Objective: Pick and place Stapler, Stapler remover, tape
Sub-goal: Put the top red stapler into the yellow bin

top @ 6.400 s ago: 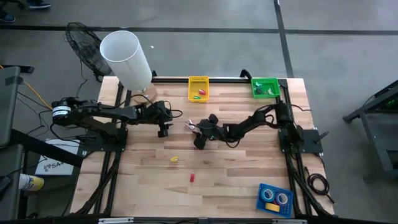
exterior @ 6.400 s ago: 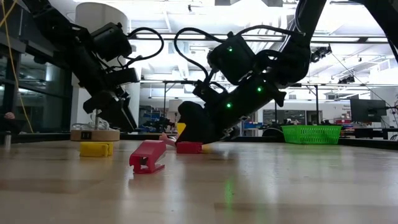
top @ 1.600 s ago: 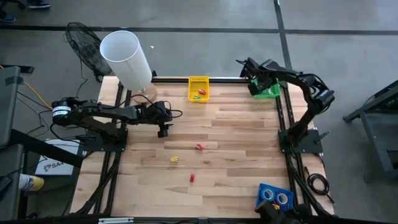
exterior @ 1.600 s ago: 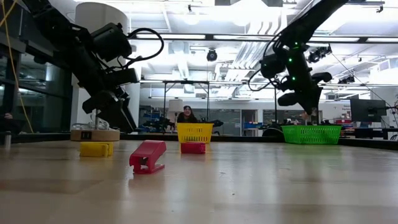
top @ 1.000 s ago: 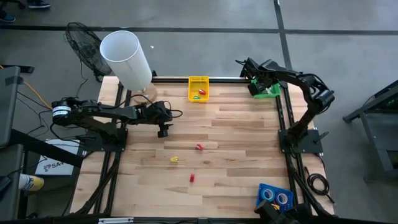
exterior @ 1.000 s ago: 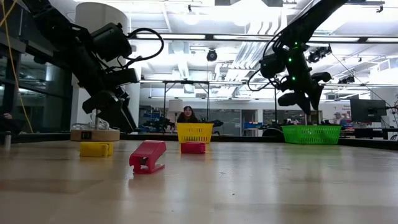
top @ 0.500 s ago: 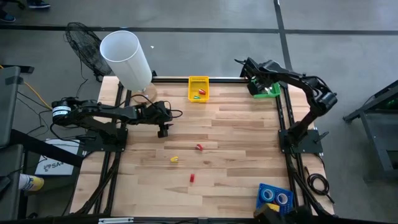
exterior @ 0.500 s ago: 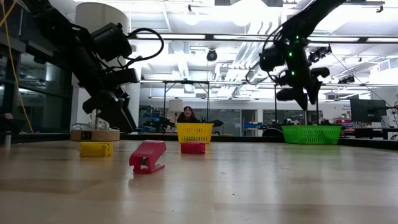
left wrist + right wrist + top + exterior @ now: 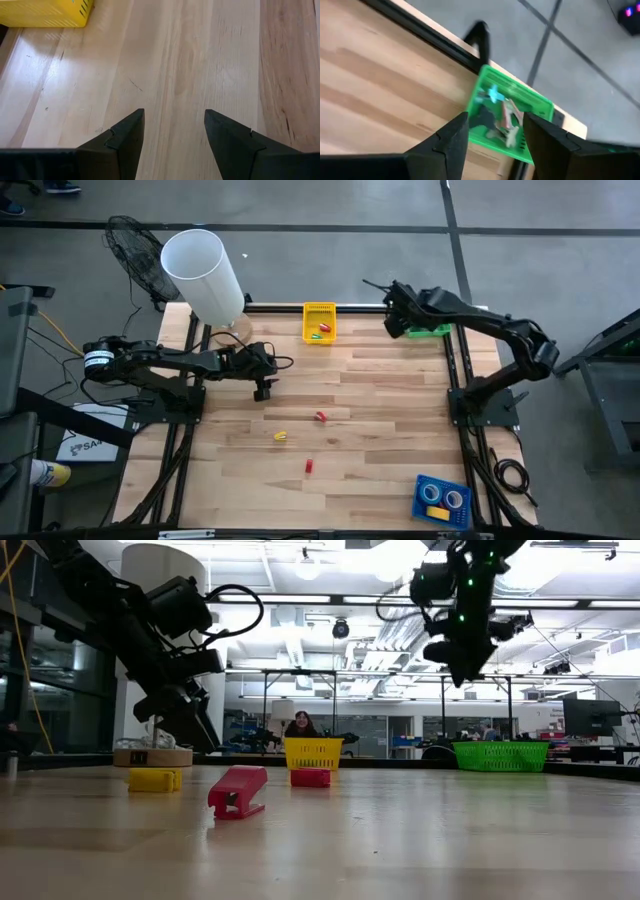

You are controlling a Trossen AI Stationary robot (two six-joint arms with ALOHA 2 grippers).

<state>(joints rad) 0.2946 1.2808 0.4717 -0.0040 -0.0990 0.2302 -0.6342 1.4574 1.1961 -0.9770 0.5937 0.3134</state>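
Note:
My right gripper (image 9: pixel 394 327) hangs open and empty high over the table's far right, just left of the green basket (image 9: pixel 512 117). In that basket lie small clawed pieces, one light blue (image 9: pixel 493 93). My left gripper (image 9: pixel 174 131) waits open over bare wood at the left (image 9: pixel 262 391). A small red stapler-like piece (image 9: pixel 238 790), another red one (image 9: pixel 321 417) and a yellow one (image 9: pixel 281 436) lie flat on the table. Tape rolls (image 9: pixel 444 500) lie in a blue tray (image 9: pixel 420 485) at the near right.
A yellow basket (image 9: pixel 319 322) holding red and green pieces stands at the far edge's middle. A white cylinder (image 9: pixel 203 272) and a fan (image 9: pixel 135 245) stand beyond the far left corner. Bare wood lies between the arms. A person (image 9: pixel 300 725) sits in the room behind.
My right gripper has risen from just over the green basket and swung toward the table's left, so it now hangs higher, beside the basket. The left arm and the pieces on the table have kept still.

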